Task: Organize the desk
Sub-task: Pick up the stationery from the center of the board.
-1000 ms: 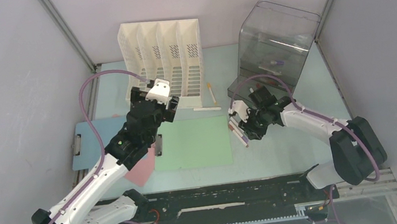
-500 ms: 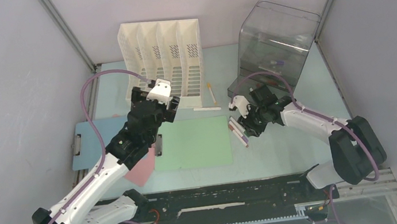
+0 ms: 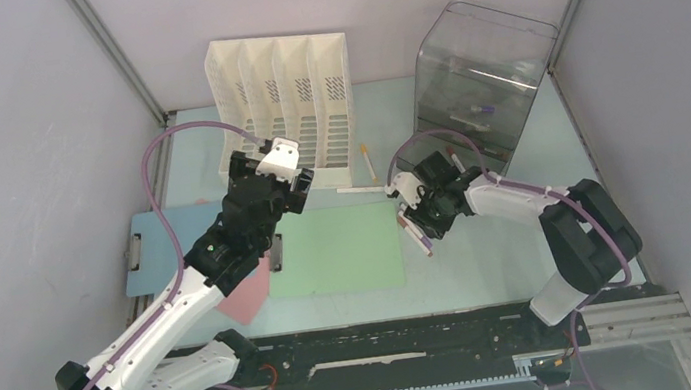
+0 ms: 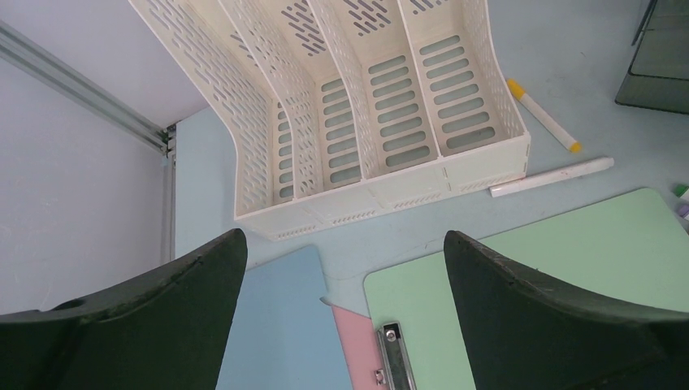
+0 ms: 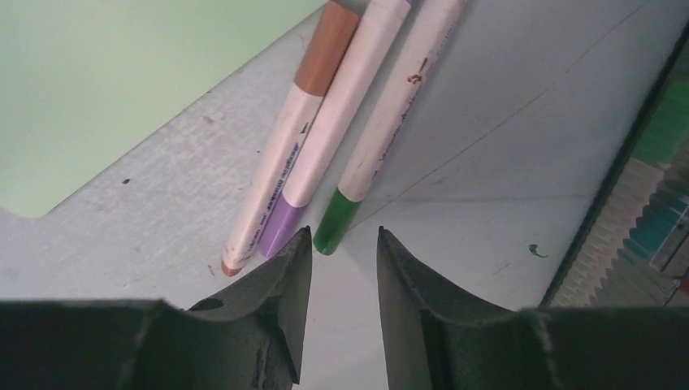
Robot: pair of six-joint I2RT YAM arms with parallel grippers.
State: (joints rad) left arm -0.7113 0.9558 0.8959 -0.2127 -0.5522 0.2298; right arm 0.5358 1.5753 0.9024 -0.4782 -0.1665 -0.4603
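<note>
The desk [image 3: 491, 261] is a pale mint tabletop. Three markers [image 3: 417, 231] lie side by side just right of the green clipboard [image 3: 339, 251]. In the right wrist view they are brown-capped [image 5: 284, 154], purple-capped [image 5: 333, 138] and green-capped [image 5: 390, 130]. My right gripper [image 5: 343, 236] hovers low over the desk right behind their cap ends, jaws a little apart, nothing between them. My left gripper [image 4: 345, 244] hangs wide open and empty above the clipboards' top edges, facing the white file organizer [image 4: 366, 122].
A blue clipboard [image 3: 161, 244] and a pink sheet [image 3: 246, 294] lie left of the green one. A yellow-tipped marker [image 3: 367, 162] and a white pen [image 3: 361, 190] lie by the organizer [image 3: 283, 97]. A clear plastic bin [image 3: 477, 77] stands back right.
My right arm has swung its elbow leftward and the gripper has come down slightly, closer to the markers. The left arm has not moved.
</note>
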